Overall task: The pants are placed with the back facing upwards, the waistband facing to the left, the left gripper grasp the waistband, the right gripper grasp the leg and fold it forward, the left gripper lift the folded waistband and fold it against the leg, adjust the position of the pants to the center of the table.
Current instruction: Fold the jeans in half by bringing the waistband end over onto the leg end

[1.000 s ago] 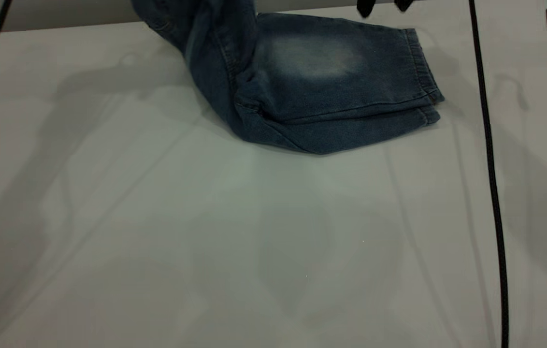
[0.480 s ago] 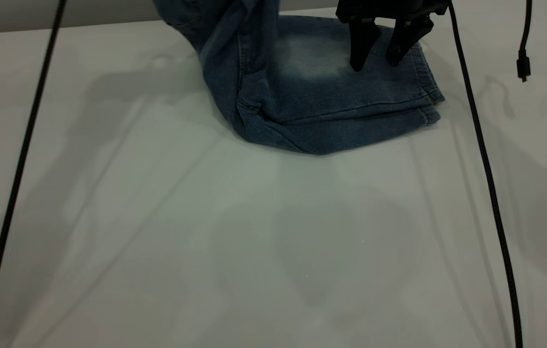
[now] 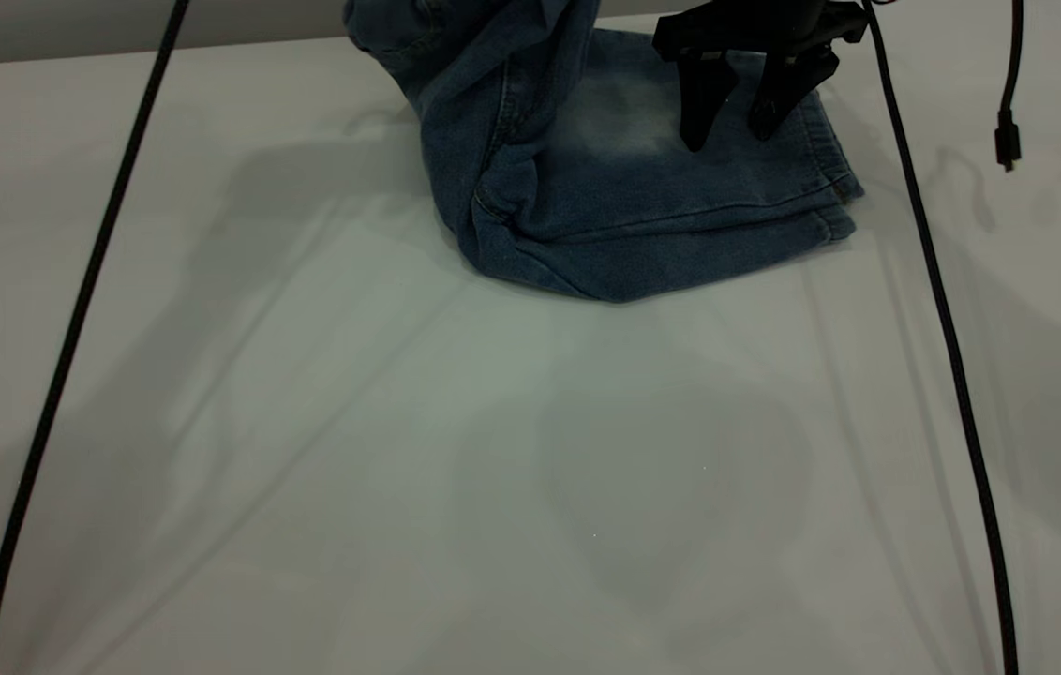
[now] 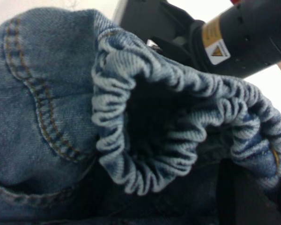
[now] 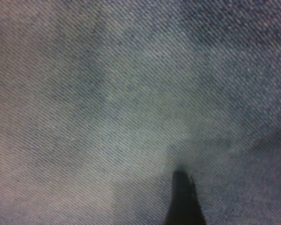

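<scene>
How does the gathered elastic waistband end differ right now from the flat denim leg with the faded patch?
The gathered elastic waistband is lifted off the white table, bunched and ruched; the flat denim leg lies spread on it. The waistband is mottled, with pale ridges and darker folds; the leg bears a pale oval. The open right gripper stands at the leg. Both are blue denim.

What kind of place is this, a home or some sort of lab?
Probably a robot lab or test bench: a bare white table, a black right gripper hanging over denim pants, and loose black cables trailing across.
</scene>
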Robot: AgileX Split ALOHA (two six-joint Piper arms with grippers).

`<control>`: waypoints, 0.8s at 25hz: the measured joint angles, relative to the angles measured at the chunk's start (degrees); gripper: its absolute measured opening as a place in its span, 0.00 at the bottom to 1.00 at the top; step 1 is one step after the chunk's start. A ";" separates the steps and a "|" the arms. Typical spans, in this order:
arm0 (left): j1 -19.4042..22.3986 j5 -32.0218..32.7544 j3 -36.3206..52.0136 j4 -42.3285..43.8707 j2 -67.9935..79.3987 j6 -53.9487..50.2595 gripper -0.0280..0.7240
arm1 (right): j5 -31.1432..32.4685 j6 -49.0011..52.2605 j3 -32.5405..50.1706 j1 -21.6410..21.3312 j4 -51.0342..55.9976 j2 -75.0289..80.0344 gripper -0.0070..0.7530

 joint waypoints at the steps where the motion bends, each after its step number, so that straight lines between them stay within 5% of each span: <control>1: -0.31 -0.19 0.00 0.00 0.00 -0.07 0.20 | 0.00 -0.06 0.00 0.00 -0.01 -0.20 0.57; 12: -0.94 -0.39 0.00 0.10 0.00 -0.11 0.20 | 2.82 -1.13 -8.10 -0.74 -9.34 -2.18 0.57; 20: -3.94 -2.61 0.00 3.30 0.30 -0.13 0.20 | 2.71 1.30 -15.17 -5.40 -9.87 -3.03 0.57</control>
